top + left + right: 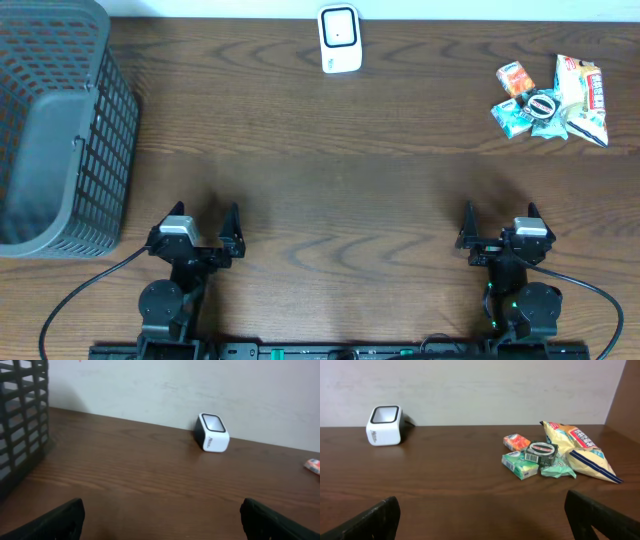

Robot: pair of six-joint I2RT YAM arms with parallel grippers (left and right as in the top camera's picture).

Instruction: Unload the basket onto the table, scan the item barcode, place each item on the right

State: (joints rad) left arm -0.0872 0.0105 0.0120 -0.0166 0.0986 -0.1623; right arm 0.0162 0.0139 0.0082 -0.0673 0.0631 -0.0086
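Snacks lie in the far right corner of the tabletop overhead, scanner at the far edge, basket at the left edge with nothing seen inside, left gripper and right gripper wide open and empty near the front edge. Left wrist view faces the scanner's window. Right wrist view faces the snacks: it seems best to take a loose one from the pile's edge, barcode left uncovered.

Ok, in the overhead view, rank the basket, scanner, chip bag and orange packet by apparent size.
Largest: basket.
Next: chip bag and scanner, too alike to rank.
Smallest: orange packet.
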